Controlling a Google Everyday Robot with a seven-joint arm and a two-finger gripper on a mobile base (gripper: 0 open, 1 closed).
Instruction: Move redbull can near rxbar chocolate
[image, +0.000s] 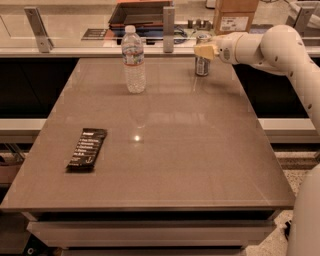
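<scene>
The redbull can (202, 65) stands upright on the table near the far right edge. My gripper (205, 50) reaches in from the right and sits at the can's upper part, covering some of it. The rxbar chocolate (87, 148), a flat black bar with white text, lies at the near left of the table, far from the can and the gripper.
A clear water bottle (133, 60) stands at the far middle-left of the brown table (170, 150). Behind the table runs a counter with metal posts (168, 29), a dark tray (140, 12) and a cardboard box (235, 15). My white arm (280, 50) spans the right side.
</scene>
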